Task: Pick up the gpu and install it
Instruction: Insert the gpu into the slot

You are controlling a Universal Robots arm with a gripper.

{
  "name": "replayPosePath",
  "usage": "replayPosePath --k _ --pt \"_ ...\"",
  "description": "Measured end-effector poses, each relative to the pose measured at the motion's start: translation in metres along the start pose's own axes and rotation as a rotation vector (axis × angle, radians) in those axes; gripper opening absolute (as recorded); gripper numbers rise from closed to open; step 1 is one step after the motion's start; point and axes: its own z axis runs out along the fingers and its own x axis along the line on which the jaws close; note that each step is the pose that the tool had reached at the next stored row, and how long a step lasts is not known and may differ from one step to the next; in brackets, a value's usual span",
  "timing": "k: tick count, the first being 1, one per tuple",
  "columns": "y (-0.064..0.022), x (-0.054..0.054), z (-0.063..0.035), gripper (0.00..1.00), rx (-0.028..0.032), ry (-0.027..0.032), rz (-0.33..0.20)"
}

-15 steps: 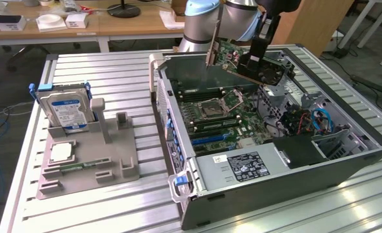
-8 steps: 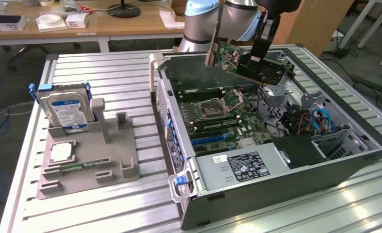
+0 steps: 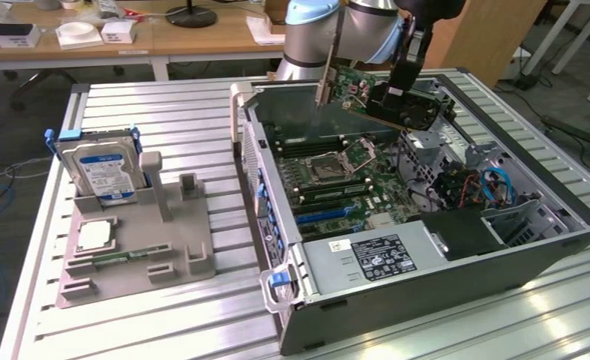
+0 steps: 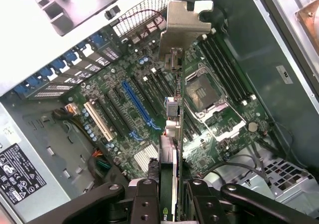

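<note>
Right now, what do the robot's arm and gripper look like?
The arm is a thick, rounded silver-grey tube with a pale blue joint cap. The gripper is black, built from flat metal linkage bars, and its fingers carry round pivot holes and bolt heads.

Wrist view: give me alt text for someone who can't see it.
The gripper holds the gpu edge-on over the open computer case, metal bracket farthest from the camera. Beneath it lies the green motherboard with a long blue slot and the CPU socket.
</note>
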Motion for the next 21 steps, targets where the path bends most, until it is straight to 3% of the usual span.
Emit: replayPosePath --k 21 --pt "-0.0007 0.0013 0.0000 0.27 -0.0019 -0.0004 -0.120"
